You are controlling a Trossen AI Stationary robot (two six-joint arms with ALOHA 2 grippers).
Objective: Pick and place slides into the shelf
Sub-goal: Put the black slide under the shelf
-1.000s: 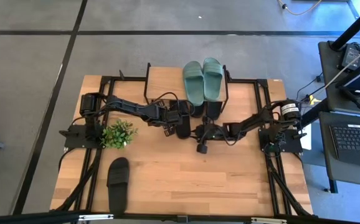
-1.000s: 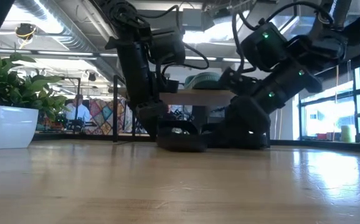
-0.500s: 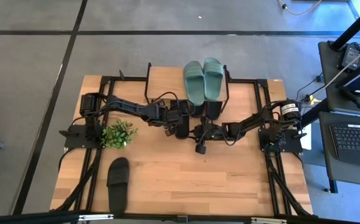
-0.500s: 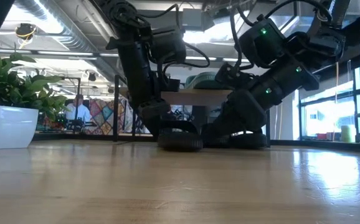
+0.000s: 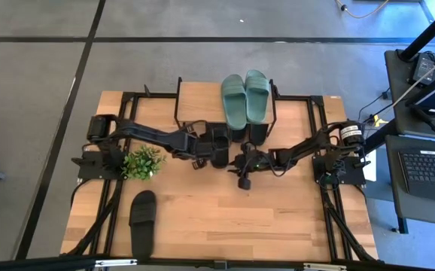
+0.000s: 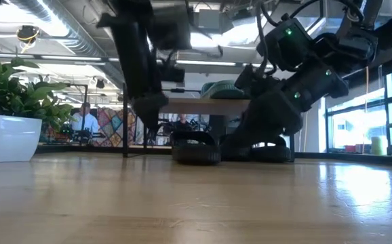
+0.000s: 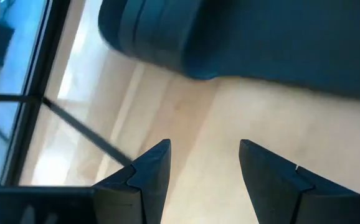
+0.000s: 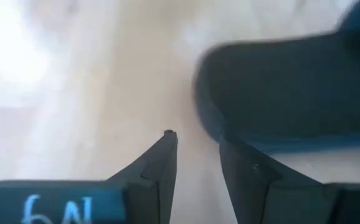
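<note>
My matt dark plastic jaws, smooth pale wood table (image 5: 225,211), matt black slides (image 5: 142,218), ribbed sage-green pair (image 5: 244,96), shelf (image 5: 199,98) with a light wood top

Black slides (image 5: 225,141) under the shelf (image 5: 202,98) mostly hidden by plank and arms from above, right wrist view's black slide (image 8: 292,93) blurred and edge-cropped, left wrist slide (image 7: 242,37) cut by frame.

Potted plant (image 5: 143,161) in white pot (image 6: 7,137), laptop (image 5: 429,167), person (image 6: 84,120)
</note>
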